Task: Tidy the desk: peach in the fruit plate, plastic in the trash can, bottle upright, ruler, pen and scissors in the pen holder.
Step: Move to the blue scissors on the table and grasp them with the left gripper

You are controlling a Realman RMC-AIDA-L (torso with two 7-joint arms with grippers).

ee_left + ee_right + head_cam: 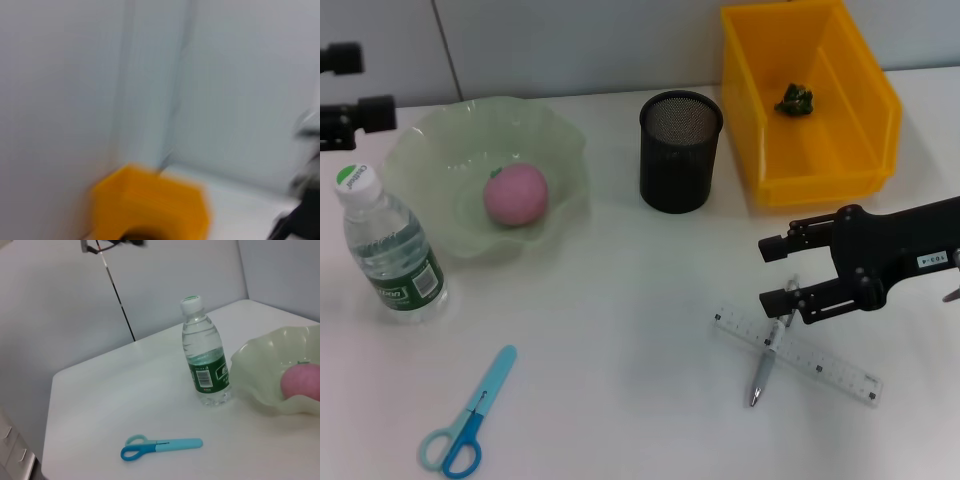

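A pink peach point(516, 193) lies in the pale green fruit plate point(440, 150). The water bottle point(390, 245) stands upright left of the plate. Blue scissors point(470, 415) lie flat near the front edge. A silver pen point(763, 365) lies across the clear ruler point(800, 355) at the front right. My right gripper point(775, 273) hovers open well above the table near the pen's far end. The black mesh pen holder point(680, 150) stands mid-table. Green crumpled plastic point(794, 100) sits in the yellow trash can point(880, 130). My left gripper point(345, 88) is open at the far left edge, behind the bottle.
The right wrist view shows the bottle point(205, 360), the scissors point(160, 446), the plate point(260, 375) and the peach point(302, 381) near the table's left edge. In the left wrist view the blurred yellow can point(150, 205), walls, some table and part of my other arm appear.
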